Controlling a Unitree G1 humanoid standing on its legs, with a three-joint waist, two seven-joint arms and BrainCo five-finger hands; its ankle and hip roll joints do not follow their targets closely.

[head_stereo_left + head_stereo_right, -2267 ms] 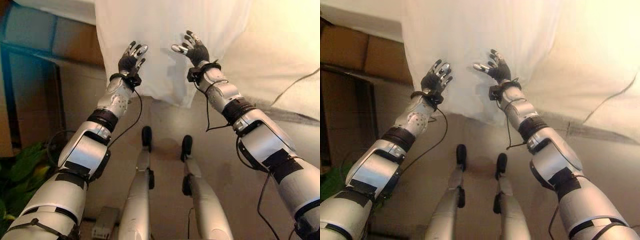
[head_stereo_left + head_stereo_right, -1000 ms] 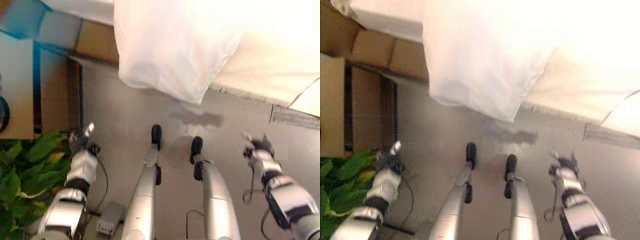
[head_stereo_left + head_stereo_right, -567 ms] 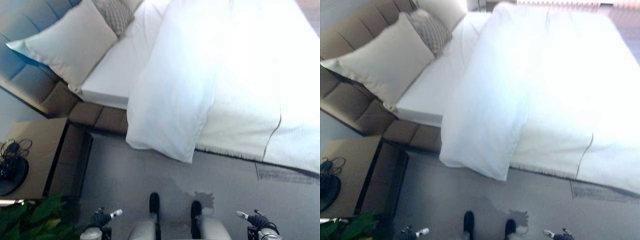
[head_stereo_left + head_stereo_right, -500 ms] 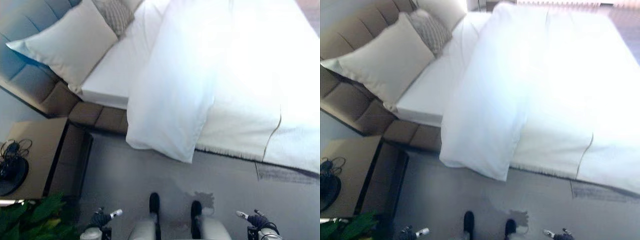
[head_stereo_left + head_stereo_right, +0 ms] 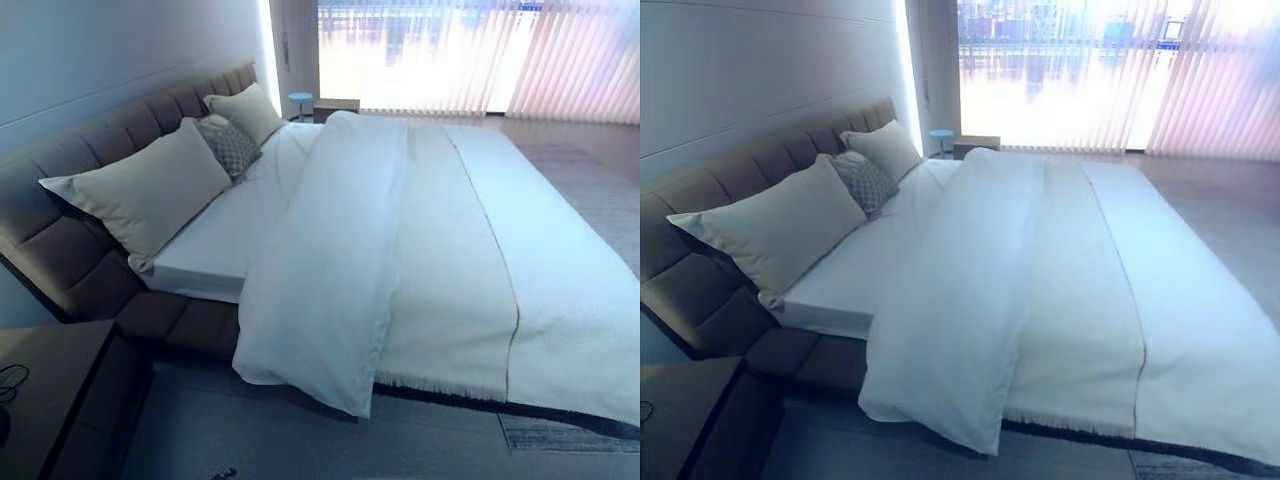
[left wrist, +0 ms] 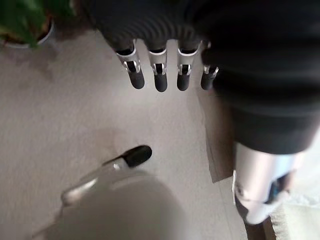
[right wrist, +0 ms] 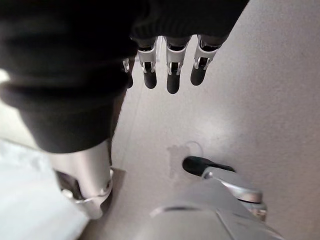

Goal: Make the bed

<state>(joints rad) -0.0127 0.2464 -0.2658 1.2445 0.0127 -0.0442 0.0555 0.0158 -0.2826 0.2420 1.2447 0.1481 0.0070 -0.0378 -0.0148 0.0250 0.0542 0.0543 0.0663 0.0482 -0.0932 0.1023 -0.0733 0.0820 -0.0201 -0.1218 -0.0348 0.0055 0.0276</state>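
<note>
So, pillows [image 5: 150, 190] are propped at the headboard [image 5: 90, 150] on the left, and the white duvet [image 5: 340, 260] is folded back mid-bed, its corner draped off the near edge. The left hand [image 6: 160, 65] and right hand [image 7: 170, 60] are held over the floor [image 6: 60, 110], fingers relaxed, nothing gripped.

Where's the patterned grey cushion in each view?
Left eye view: patterned grey cushion upper left, between large pillow and far pillow.
Right eye view: cushion upper left, between the same pillows.
Left wrist view: floor beyond the left robot hand.
Right wrist view: floor beyond the right robot hand.
Shared landmark: headboard.
</note>
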